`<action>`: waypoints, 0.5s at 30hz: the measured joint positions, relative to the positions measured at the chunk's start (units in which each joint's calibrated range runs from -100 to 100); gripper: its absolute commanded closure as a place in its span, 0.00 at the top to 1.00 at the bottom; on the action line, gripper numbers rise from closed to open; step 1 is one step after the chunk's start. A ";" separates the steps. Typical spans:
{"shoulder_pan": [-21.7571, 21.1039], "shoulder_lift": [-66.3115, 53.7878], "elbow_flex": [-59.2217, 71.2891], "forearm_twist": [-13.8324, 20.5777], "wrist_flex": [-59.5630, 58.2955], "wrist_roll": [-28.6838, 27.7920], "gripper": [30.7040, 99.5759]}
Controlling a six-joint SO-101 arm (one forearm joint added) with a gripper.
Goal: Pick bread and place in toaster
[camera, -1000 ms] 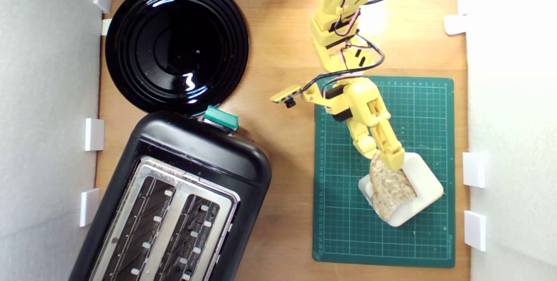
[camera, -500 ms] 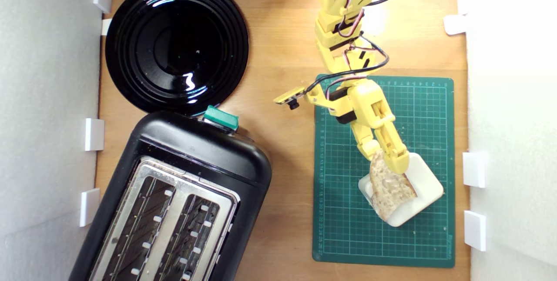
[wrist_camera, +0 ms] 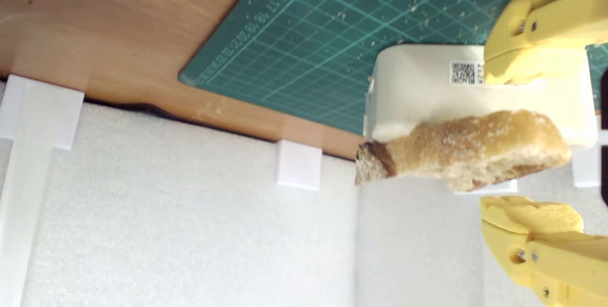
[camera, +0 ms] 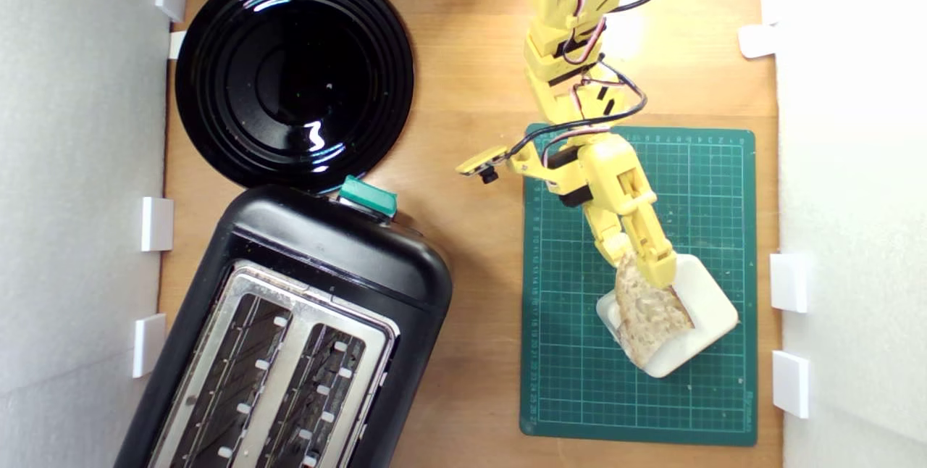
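While the bread lies propped on the cream block on the green mat, the tool straddles its upper end; in the wrist view the jaws stand apart on either side of the slice, not yet pinching it; this looks like the grasp step; next the jaws must close on the crust, then lift and carry across the table to the toaster at the exterior view's left.

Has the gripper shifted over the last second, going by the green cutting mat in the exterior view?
Yes, slightly. The gripper has edged toward the exterior view's right across the green mat, closing in on the bread leaning on the cream block.
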 measured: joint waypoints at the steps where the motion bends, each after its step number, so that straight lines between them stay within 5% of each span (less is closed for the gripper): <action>1: 0.00 0.00 0.00 -0.09 0.00 0.00 0.64; 15: 0.00 0.00 0.00 -0.09 0.00 0.00 0.45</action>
